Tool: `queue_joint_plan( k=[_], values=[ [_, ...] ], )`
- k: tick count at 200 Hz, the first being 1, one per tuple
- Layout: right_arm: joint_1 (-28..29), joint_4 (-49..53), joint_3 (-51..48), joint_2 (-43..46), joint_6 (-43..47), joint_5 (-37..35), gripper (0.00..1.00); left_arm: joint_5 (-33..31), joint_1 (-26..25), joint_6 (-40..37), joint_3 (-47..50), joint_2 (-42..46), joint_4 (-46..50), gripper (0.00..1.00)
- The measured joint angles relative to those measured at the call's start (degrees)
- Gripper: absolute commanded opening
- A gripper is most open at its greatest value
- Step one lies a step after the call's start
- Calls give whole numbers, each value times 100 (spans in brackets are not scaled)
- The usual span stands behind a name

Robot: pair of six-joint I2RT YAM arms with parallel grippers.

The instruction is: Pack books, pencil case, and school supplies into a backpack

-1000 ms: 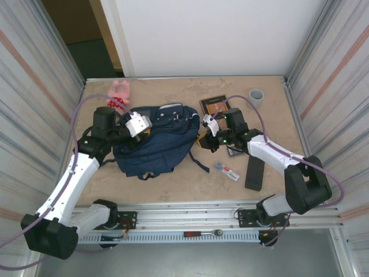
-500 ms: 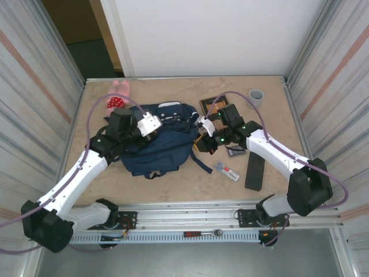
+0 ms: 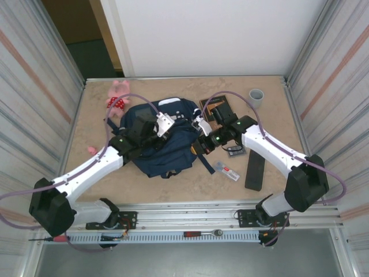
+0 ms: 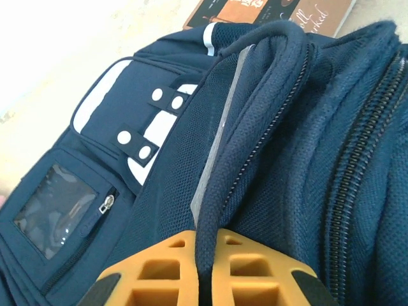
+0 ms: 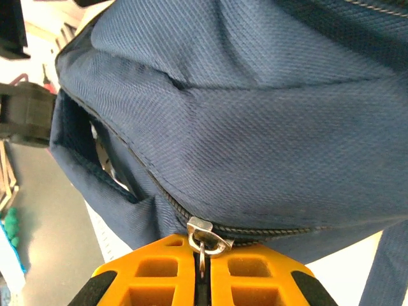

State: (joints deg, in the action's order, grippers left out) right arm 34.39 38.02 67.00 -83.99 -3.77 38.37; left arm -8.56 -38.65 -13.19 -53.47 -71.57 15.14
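one navy backpack (image 3: pixel 164 158) lies mid-tabletop (image 3: pixel 202 184), its long axis running near to far and its white-patched top toward the far edge. one dark brown book (image 3: pixel 212 105) sits beside that top. one black pencil case (image 3: pixel 253 172) and one red-labelled pack (image 3: pixel 226 171) lie toward the near right. both arms bend inward over the bag: the left gripper (image 4: pixel 204 255) is clamped on its zippered opening edge, the right gripper (image 5: pixel 203 258) pinched tight on a zipper pull (image 5: pixel 205 233).

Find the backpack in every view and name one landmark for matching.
Top external: backpack mid-table, between the arms.
Left wrist: across the middle, its zippered opening edge running into the left gripper's shut jaws.
Right wrist: upper half, its zipper pull pinched in the right gripper's shut jaws.
Shared landmark: dark brown book by the backpack's top, in top and left wrist views.
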Motion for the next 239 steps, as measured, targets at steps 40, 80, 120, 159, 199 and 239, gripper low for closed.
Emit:
queue_joint_plan(
  k=[40, 80, 120, 159, 199, 239],
  values=[
    [212, -7, 52, -57, -837, -286, 1, -444, -238, 730, -2, -317, -195, 0],
    [389, -509, -33, -173, -2031, -409, 14, -470, -271, 962, 120, -398, -496, 0],
    [273, -1296, -590, -57, -3032, -232, 62, 306, -76, 710, 614, -101, -1073, 0],
    [-433, -1937, -1266, 531, -3921, -219, 71, 1617, 531, 175, 1126, 555, -1283, 0],
    [-468, -2645, -1591, 732, -4747, -229, 72, 2841, 1126, -219, 1154, 761, -1287, 0],
    [-179, -3440, -1692, 501, -5554, -258, 71, 3576, 1362, -393, 1207, 761, -1327, 0]
  ],
)
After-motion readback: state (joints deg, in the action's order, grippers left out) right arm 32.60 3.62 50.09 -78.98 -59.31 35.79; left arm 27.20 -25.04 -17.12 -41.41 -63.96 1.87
